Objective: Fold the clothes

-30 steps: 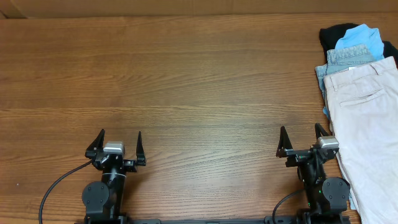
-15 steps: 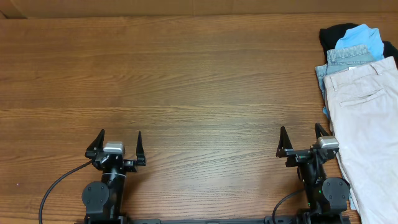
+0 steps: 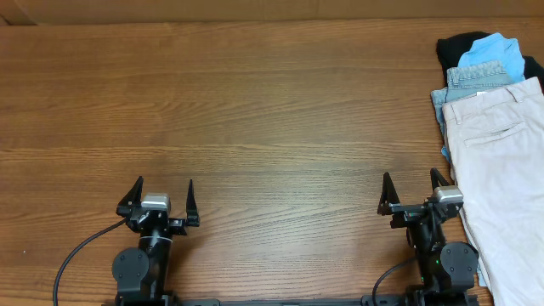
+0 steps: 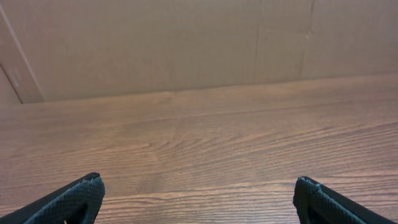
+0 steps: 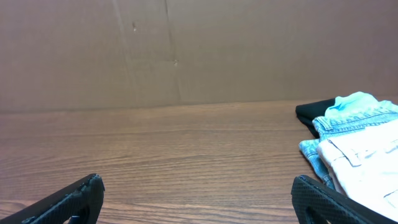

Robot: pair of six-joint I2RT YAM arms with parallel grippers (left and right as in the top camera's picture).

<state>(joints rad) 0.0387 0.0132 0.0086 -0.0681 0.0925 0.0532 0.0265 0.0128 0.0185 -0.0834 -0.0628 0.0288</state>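
The clothes lie in a pile at the table's right edge. On top are pale beige shorts point(image 3: 501, 170) with a welt pocket, over light-blue denim shorts point(image 3: 476, 78), a sky-blue garment point(image 3: 493, 49) and a black garment point(image 3: 455, 47). In the right wrist view the beige shorts point(image 5: 367, 152), the denim shorts point(image 5: 357, 115) and the black garment point(image 5: 311, 112) show at the right. My right gripper point(image 3: 410, 192) point(image 5: 198, 193) is open, just left of the pile and holding nothing. My left gripper point(image 3: 161, 197) point(image 4: 198, 193) is open over bare wood at the near left.
The wooden table point(image 3: 272, 110) stretches between both arms. A brown cardboard wall point(image 4: 155, 43) point(image 5: 186, 50) stands along the table's far edge. A black cable point(image 3: 81, 255) runs from the left arm's base towards the front edge.
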